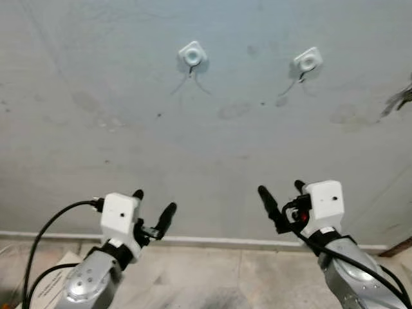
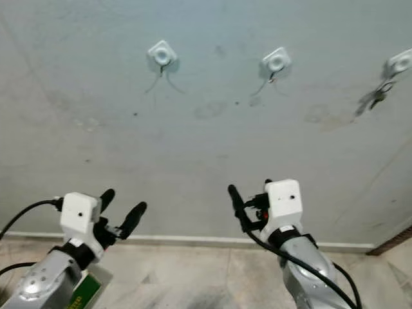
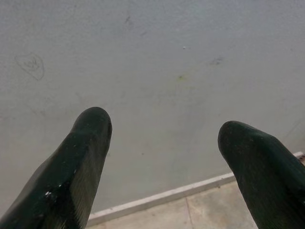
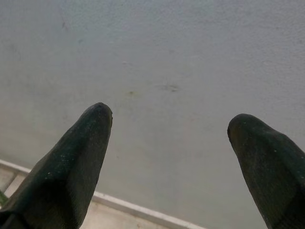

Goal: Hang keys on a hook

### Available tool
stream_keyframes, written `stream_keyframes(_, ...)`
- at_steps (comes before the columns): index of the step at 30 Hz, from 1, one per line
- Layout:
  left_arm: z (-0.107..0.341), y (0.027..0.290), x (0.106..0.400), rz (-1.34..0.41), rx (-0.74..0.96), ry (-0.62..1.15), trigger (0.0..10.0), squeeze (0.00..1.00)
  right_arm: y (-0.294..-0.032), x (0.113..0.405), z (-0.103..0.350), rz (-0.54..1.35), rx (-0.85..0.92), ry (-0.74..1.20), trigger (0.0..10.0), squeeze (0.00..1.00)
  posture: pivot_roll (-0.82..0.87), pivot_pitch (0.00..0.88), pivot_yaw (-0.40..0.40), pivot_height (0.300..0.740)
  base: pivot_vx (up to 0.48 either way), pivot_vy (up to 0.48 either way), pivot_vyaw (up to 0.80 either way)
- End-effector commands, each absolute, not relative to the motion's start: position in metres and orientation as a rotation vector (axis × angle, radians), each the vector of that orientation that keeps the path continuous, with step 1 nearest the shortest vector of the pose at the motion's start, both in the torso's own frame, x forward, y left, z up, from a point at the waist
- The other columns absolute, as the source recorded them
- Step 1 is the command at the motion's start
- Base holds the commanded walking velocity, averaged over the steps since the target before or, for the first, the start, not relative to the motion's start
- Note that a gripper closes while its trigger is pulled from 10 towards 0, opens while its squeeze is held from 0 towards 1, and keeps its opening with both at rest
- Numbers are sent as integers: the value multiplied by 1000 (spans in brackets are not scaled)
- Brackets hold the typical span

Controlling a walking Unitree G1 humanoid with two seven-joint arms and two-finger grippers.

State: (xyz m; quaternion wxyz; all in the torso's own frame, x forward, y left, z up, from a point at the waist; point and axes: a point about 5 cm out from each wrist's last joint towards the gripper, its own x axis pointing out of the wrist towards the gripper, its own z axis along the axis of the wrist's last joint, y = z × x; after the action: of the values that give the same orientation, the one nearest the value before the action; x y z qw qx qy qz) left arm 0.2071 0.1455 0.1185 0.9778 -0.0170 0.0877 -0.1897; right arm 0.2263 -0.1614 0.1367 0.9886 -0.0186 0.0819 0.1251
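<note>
Well, the robot faces a pale grey wall (image 2: 206,161) with three small white hooks stuck on it in a row. The keys (image 2: 375,96) hang dark and blurred under the rightmost hook (image 2: 400,62), at the far right of the right eye view, well apart from both grippers. The middle hook (image 2: 275,62) and the left hook (image 2: 161,53) each carry just a thin dark wire loop or strand hanging down; what it is exactly is too small to tell.

Low in front of the wall, both arms are raised with their grippers pointing forward toward it. The left gripper (image 1: 154,207) sits at the lower left, its two black fingers spread apart and holding nothing; the left wrist view shows wall and a strip of white skirting board (image 3: 157,196) through the gap between the two fingertips (image 3: 90,143). The right gripper (image 1: 281,193) is at the lower right, below and slightly left of the middle hook, fingers likewise apart and empty, with bare wall between them in the right wrist view.

A tiled floor (image 1: 212,277) runs along the base of the wall, and black cables (image 1: 45,232) loop from each wrist
</note>
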Motion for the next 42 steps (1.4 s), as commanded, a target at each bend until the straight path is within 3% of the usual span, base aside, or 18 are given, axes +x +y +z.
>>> stream_keyframes(1,120,145,207,-381,-20,171,10000,0,-163,226,138,239,-37,165,10000,0,-25,99,36,740,0,0,0)
stream_keyframes(12,119,144,207,-390,-14,172,10000,0,-163,228,138,242,-41,164,10000,0,-22,99,38,740,0,0,0)
stream_keyframes(42,118,141,211,-398,-15,165,10000,0,-167,233,141,220,-47,144,10000,0,-31,81,41,740,-265,0,0)
